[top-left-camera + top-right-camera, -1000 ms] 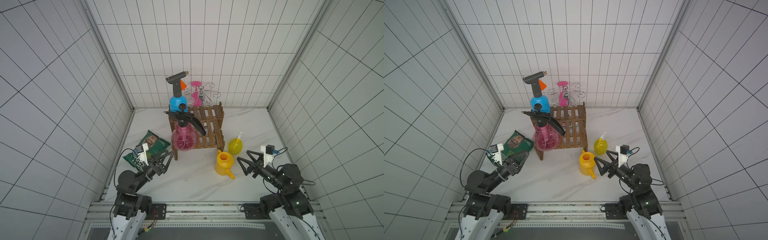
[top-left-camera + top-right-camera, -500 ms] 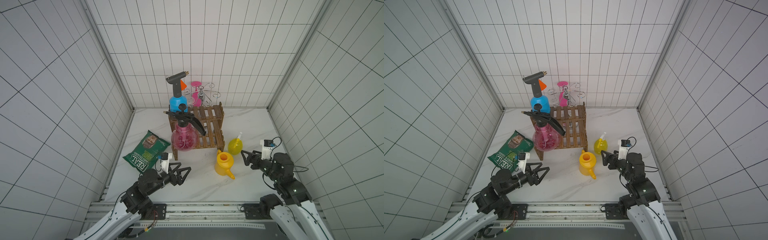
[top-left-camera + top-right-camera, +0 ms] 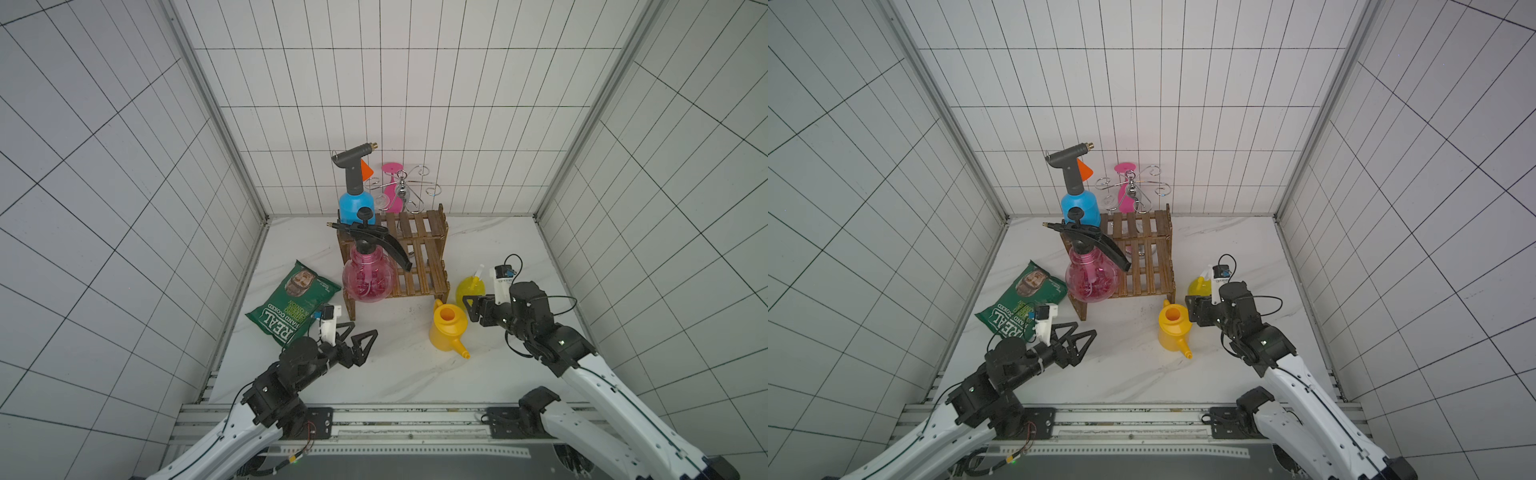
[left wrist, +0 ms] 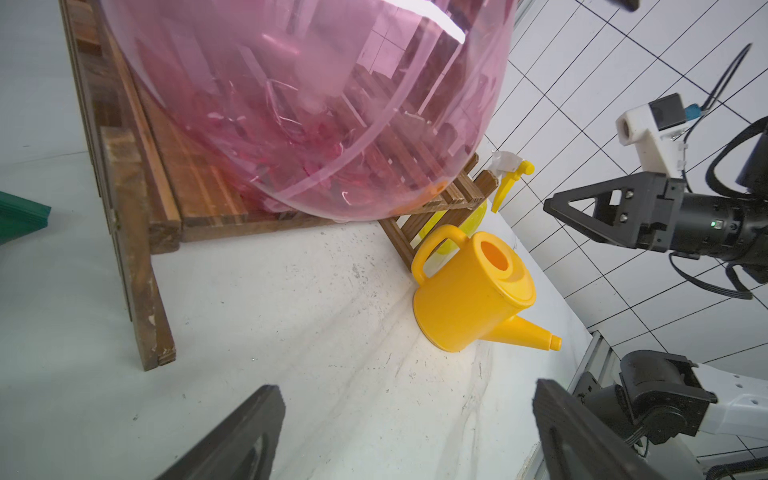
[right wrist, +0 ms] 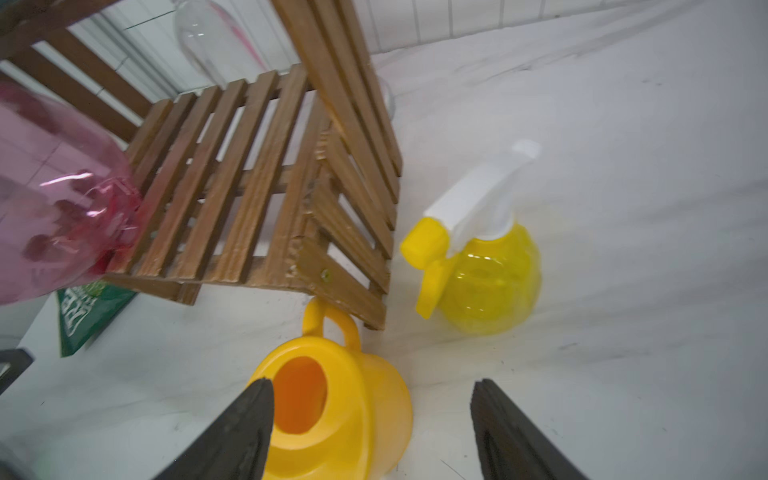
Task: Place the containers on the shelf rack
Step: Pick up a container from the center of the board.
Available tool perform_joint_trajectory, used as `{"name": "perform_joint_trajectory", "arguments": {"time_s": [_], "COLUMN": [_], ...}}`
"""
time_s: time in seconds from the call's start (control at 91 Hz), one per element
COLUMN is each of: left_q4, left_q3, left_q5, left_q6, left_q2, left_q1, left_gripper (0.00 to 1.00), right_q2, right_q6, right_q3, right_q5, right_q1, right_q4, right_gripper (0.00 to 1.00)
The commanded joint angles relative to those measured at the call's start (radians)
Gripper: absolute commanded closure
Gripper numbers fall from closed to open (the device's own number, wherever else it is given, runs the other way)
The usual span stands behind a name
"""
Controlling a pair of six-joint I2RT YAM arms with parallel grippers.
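The brown slatted shelf rack [image 3: 419, 257] stands at the back middle. A blue grey-headed sprayer [image 3: 355, 205] is on its upper tier. On the lower tier's left end rests a pink round sprayer [image 3: 368, 278] [image 4: 316, 104]. On the table by the rack's right front leg sit a yellow watering can [image 3: 448, 328] [image 5: 345, 411] and, behind it, a yellow trigger bottle [image 3: 469, 289] [image 5: 490, 274]. My right gripper [image 3: 467, 309] [image 5: 372, 386] is open, well above the table beside the can, its fingers by the trigger bottle. My left gripper [image 3: 365, 330] [image 4: 405, 395] is open and empty over bare table, in front of the pink sprayer.
A green chip bag [image 3: 293, 305] lies left of the rack, close to my left wrist. A chrome wire stand [image 3: 405, 187] holding a pink glass [image 3: 392, 195] sits behind the rack by the back wall. Tiled walls enclose three sides.
My left arm came down and shifted slightly right, still close to the chip bag. My right gripper advanced to the watering can and its jaws narrowed somewhat.
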Motion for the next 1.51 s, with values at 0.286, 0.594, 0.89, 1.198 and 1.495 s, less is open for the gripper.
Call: {"name": "perform_joint_trajectory", "arguments": {"time_s": [0.286,0.594,0.89,1.198,1.495], "left_q4": [-0.01,-0.023,-0.032,-0.039,-0.047], "left_q3": [-0.004,-0.002,0.0,0.0,-0.001], "left_q5": [-0.033,-0.051,-0.06,-0.059,-0.056], "left_q6": [0.022,0.026,0.029,0.029,0.024], "left_q2": [0.007,0.005,0.0,-0.009,-0.028], "left_q1": [-0.003,-0.003,-0.003,-0.003,-0.004], "left_gripper": [0.05,0.05,0.05,0.05,0.05], "right_q2": [-0.183,-0.146,0.012,0.125,0.106], "right_q6": [0.101,0.25,0.286,0.291,0.28], "right_q3": [-0.173,-0.245,-0.232,-0.184,-0.175], "right_q5": [-0.031,0.15,0.295,0.438,0.468], "right_q1": [0.106,0.3,0.409,0.526,0.55], "right_q4": [-0.083,-0.104,-0.094,-0.131,-0.17], "right_gripper": [0.21,0.23,0.33,0.51,0.74]}}
